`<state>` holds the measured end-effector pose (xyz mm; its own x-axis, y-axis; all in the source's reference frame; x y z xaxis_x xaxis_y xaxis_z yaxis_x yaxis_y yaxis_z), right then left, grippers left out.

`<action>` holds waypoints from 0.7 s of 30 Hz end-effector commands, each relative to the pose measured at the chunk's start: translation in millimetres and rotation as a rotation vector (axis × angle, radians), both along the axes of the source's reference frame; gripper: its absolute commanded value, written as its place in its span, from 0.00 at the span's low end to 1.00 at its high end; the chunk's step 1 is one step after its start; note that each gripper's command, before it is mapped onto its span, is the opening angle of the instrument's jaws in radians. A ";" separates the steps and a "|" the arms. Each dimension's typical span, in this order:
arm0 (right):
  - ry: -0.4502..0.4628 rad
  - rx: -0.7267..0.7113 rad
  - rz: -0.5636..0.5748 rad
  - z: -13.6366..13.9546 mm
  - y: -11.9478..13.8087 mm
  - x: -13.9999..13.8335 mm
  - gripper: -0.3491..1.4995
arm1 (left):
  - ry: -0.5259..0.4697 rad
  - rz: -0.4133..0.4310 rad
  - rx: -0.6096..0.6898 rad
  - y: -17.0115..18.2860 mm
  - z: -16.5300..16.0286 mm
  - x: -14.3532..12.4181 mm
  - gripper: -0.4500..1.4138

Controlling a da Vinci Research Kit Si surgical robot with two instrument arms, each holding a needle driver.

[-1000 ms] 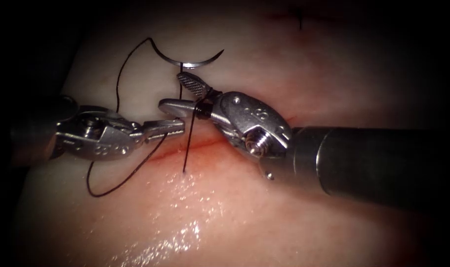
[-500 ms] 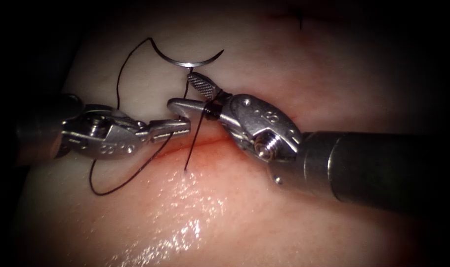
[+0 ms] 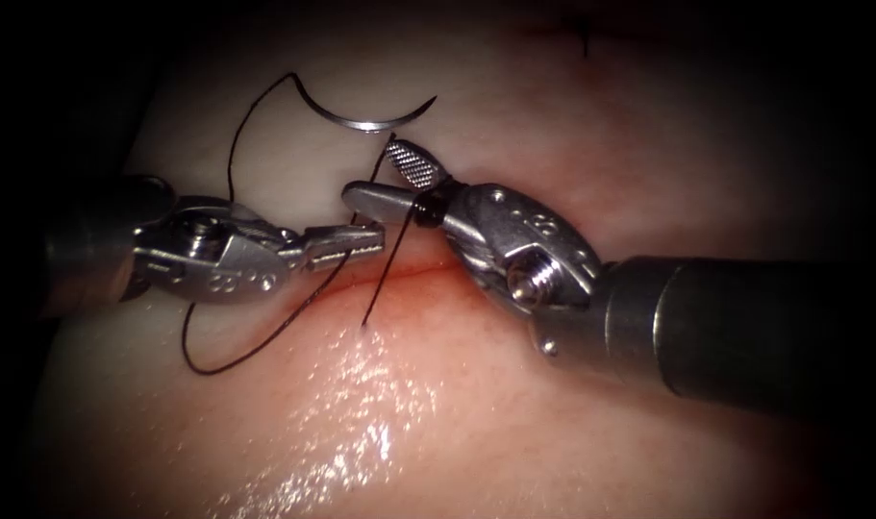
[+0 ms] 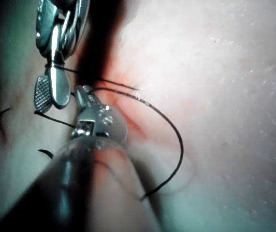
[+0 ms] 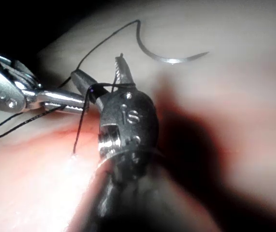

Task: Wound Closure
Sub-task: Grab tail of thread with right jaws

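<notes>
While the needle point(image 3: 365, 117) lies free on the far tissue point(image 3: 649, 173), the left tool point(image 3: 365, 238) grips thread point(image 3: 385, 274); the right tool point(image 3: 385, 178) gapes wide, thread wrapped around its jaws.

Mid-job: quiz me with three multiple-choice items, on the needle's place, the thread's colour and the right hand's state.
1. Curved steel needle: A held by a tool; B free on the pale tissue; C in the cut.
2. Thread: A black; B white; C blue.
3. Right hand: A shut on needle; B shut on tissue; C open, thread wound around it.
B: it lies unheld. A: the strand is black. C: jaws stand apart, thread looped at their base; the left hand grips thread.
</notes>
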<state>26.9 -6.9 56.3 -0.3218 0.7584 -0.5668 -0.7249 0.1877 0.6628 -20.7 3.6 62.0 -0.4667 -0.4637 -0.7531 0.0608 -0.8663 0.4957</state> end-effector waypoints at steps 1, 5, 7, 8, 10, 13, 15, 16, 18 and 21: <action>0.005 0.004 0.005 0.0 -0.4 0.7 0.72 | -0.005 0.001 -0.002 0.3 0.5 -0.6 0.00; 0.017 0.010 0.004 -0.1 -0.4 0.7 0.72 | -0.007 -0.001 -0.002 0.3 0.5 -1.1 0.00; 0.022 0.012 0.009 -0.1 -0.3 0.7 0.73 | -0.011 0.000 -0.003 0.2 0.5 -1.4 0.00; 0.022 0.012 0.008 -0.1 -0.3 0.7 0.74 | -0.013 0.001 -0.003 0.1 0.5 -1.5 0.00; 0.032 0.019 0.011 -0.3 -0.5 0.4 0.74 | -0.014 0.000 -0.004 0.0 0.4 -1.7 0.00; 0.042 0.027 0.011 -1.0 -1.2 0.0 0.74 | -0.020 0.002 -0.006 -0.6 0.1 -2.1 0.00; 0.047 0.031 0.011 -1.5 -1.7 -0.1 0.74 | -0.024 0.004 -0.007 -0.9 -0.1 -2.3 0.00; 0.052 0.035 0.013 -1.7 -1.9 -0.2 0.74 | -0.023 0.003 -0.009 -1.2 -0.2 -2.5 0.00; 0.057 0.044 0.017 -2.0 -2.2 -0.2 0.72 | -0.027 0.005 -0.011 -1.7 -0.4 -2.7 0.00; 0.059 0.051 0.018 -1.5 -1.6 0.3 0.70 | -0.028 0.008 -0.017 -2.3 -0.9 -2.9 0.00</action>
<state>26.2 -8.8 54.2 -0.3658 0.7826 -0.5037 -0.6879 0.1372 0.7127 -23.0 1.0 60.6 -0.4417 -0.4784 -0.7590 0.0542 -0.8587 0.5096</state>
